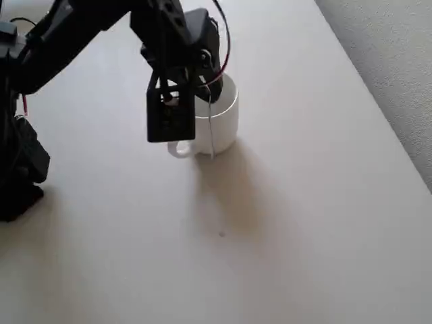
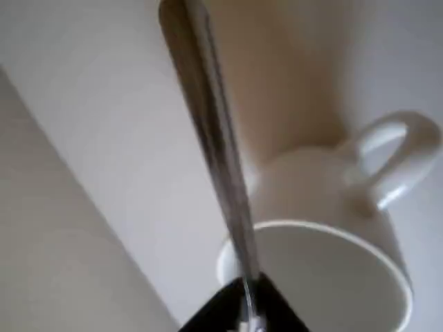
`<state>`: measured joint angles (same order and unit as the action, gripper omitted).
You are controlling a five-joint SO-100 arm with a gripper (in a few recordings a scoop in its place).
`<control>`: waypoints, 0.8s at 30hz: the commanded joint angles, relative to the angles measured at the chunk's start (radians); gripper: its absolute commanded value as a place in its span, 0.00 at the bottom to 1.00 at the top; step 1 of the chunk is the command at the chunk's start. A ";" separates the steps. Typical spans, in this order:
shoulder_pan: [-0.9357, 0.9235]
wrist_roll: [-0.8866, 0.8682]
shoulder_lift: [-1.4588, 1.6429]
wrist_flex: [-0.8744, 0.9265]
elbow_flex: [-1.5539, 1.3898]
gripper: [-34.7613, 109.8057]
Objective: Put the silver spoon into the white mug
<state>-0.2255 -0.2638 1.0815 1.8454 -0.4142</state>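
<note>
The black arm (image 1: 74,30) reaches in from the upper left of the overhead view, stretched across the pale table (image 1: 304,223) and bent downward at the wrist, so that the gripper (image 1: 209,91) hangs right above the white mug (image 1: 223,121). Its fingers are pinched narrow on one end of the silver spoon (image 1: 211,131), which hangs from them as a thin line running down across the mug's front wall in this view; whether its lower end is inside the mug or in front of it cannot be told from here. The mug stands upright on the table, its loop handle (image 1: 177,150) pointing toward the lower left, beneath the boxy black camera mount (image 1: 170,115) on the wrist. In the wrist view, the spoon (image 2: 214,138) runs as a long shiny strip from the dark fingertips (image 2: 228,311) at the bottom edge up to the top of the picture, crossing the mug's rim on its left side. The mug (image 2: 325,277) lies just beside and behind it, open mouth toward the camera, handle (image 2: 398,155) at the upper right.
</note>
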 commanded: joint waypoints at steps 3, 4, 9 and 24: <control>0.018 0.009 0.058 0.006 -0.028 0.23; 0.018 0.009 0.055 0.006 -0.028 0.23; 0.023 0.009 0.049 0.006 -0.044 0.23; 0.026 0.009 0.023 0.006 -0.063 0.23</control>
<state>-0.2148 -0.2638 1.0815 1.8454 -0.4771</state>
